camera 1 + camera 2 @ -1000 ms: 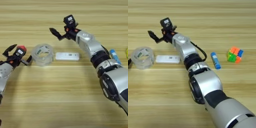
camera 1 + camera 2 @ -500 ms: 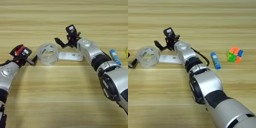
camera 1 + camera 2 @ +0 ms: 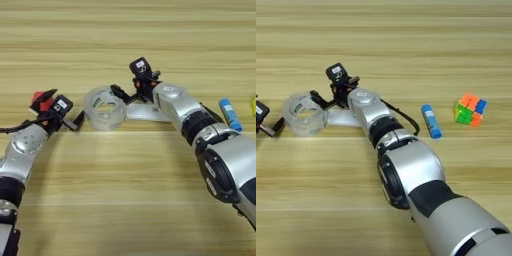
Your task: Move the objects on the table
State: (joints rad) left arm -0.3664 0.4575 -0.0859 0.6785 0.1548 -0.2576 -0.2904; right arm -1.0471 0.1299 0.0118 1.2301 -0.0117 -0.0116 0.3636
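Right claw at clear tape roll, open-fingered

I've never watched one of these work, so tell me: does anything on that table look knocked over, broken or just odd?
Nothing looks spilled or damaged. The clear tape roll sits flat, the white bar lies partly under the right end effector, the blue tube lies slanted, and a scrambled colour cube sits apart at the right.
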